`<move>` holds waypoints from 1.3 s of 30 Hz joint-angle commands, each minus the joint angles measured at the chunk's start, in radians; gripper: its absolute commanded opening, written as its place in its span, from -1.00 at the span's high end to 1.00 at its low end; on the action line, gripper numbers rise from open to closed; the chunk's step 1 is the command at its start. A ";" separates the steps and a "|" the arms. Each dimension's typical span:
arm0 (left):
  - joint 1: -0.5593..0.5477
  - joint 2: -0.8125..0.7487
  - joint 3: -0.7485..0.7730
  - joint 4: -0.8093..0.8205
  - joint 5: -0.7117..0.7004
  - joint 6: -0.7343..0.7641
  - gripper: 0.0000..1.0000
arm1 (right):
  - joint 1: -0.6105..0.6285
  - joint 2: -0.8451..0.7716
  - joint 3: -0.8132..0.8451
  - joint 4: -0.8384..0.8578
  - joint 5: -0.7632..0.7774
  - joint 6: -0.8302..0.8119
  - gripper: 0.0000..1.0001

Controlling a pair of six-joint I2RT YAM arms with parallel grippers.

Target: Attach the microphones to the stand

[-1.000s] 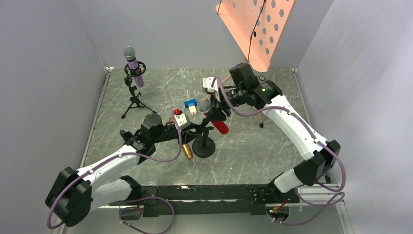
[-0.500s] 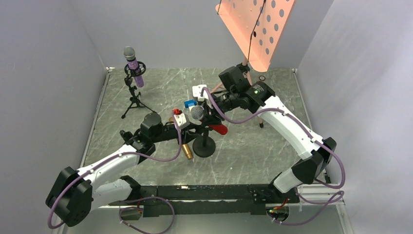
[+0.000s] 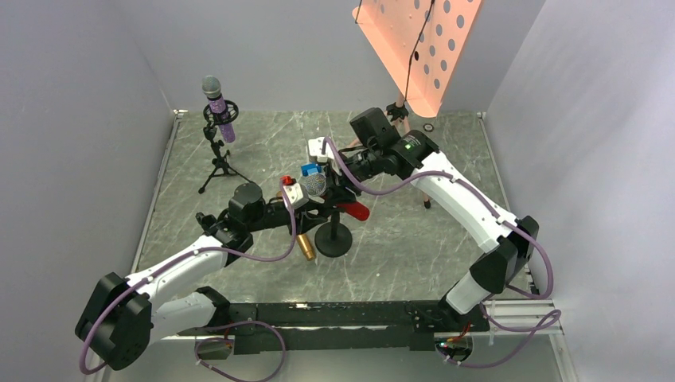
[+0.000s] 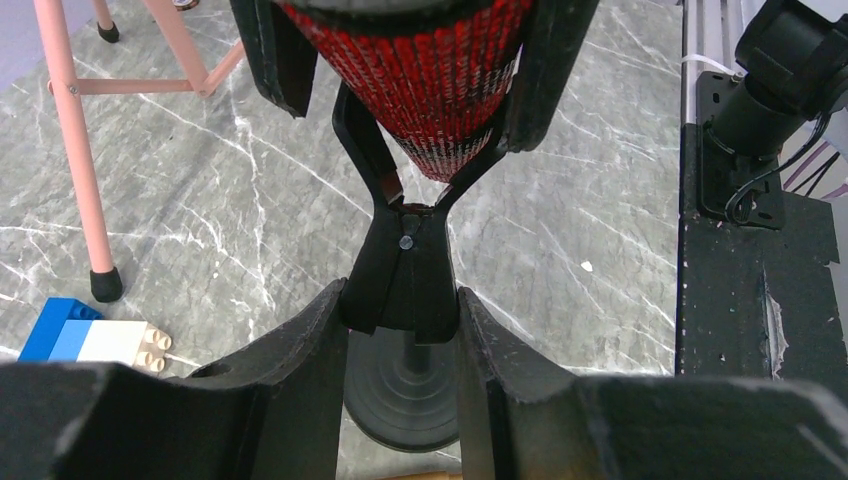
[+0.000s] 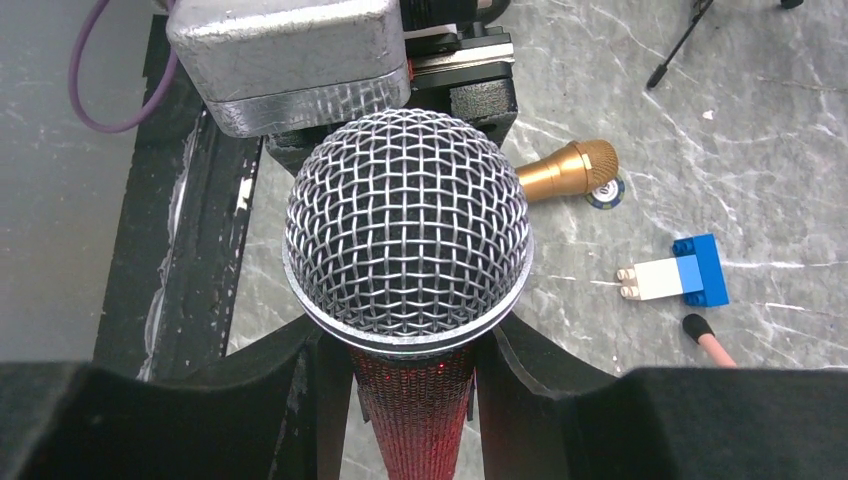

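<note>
Grey marble-veined tabletop (image 3: 398, 255) enclosed by plain pale-grey walls (image 3: 278, 48).

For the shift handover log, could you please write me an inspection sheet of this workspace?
Surface: grey marbled tabletop.
Job's things: purple microphone upright in tripod stand; red microphone with its tail end at the open clip of the round-base stand; gold microphone lying flat.
Clutter: blue-and-white block.
Grippers: left gripper shut on the clip; right gripper shut on the red microphone.
Cables: purple cables along both arms.
Surroundings: pink music stand at back; grey walls.
</note>
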 commanded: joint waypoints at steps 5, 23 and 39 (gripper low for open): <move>-0.019 0.002 0.041 0.067 0.046 -0.013 0.71 | 0.026 0.053 -0.012 0.039 -0.142 0.049 0.85; -0.004 -0.017 0.034 0.087 0.072 -0.027 0.91 | 0.015 0.039 -0.122 0.058 -0.136 0.045 0.86; 0.000 -0.021 0.026 0.106 0.078 -0.045 0.86 | 0.003 0.015 -0.195 0.082 -0.122 0.056 0.84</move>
